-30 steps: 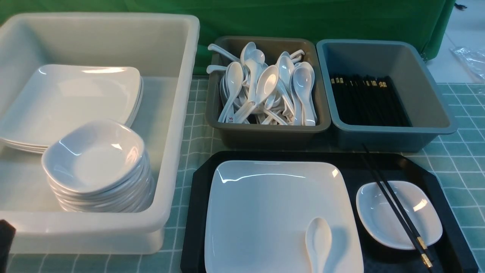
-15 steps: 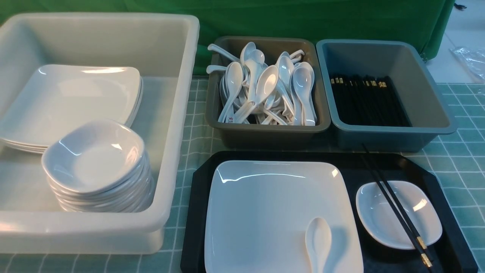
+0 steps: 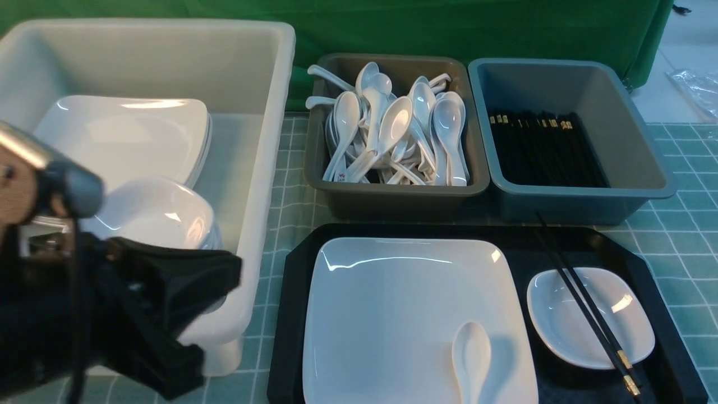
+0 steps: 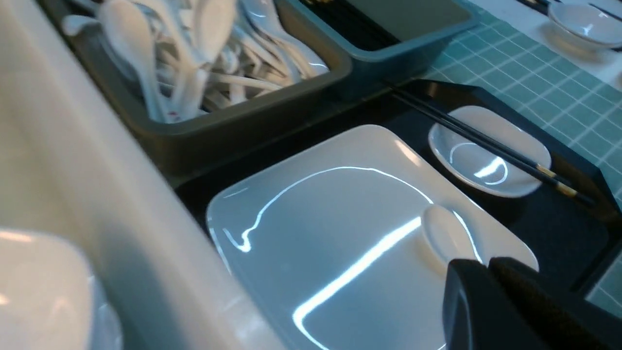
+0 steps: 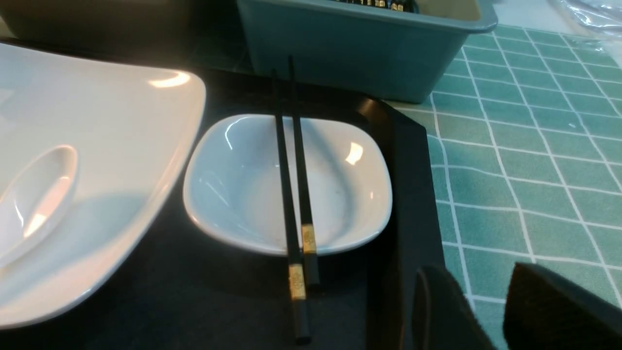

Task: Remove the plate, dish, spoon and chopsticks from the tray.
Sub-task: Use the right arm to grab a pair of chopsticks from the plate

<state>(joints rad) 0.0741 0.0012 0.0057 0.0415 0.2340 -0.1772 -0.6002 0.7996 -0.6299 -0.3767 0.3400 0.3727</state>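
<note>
The black tray (image 3: 519, 252) holds the large white plate (image 3: 404, 303), with the spoon (image 3: 471, 359) lying on its near right part. To the plate's right sits the small dish (image 3: 555, 322), and the chopsticks (image 3: 583, 311) lie across it, tips over the tray's far rim. My left gripper (image 3: 233, 272) is shut and empty, hanging over the tub's near right corner, left of the tray; its wrist view shows the pressed tips (image 4: 486, 262) in front of the spoon (image 4: 444, 233). My right gripper (image 5: 476, 272) is open and empty beside the tray's right edge, near the dish (image 5: 243, 189).
A big white tub (image 3: 263, 168) on the left holds stacked plates (image 3: 123, 140) and stacked small bowls (image 3: 162, 213). Behind the tray stand a brown-grey bin (image 3: 392, 196) full of spoons and a blue-grey bin (image 3: 634, 168) with chopsticks. Green checked cloth covers the table.
My left arm has swung into the front view at lower left, now covering the tub's near corner and part of the bowl stack. Everything on the tray is unmoved.
</note>
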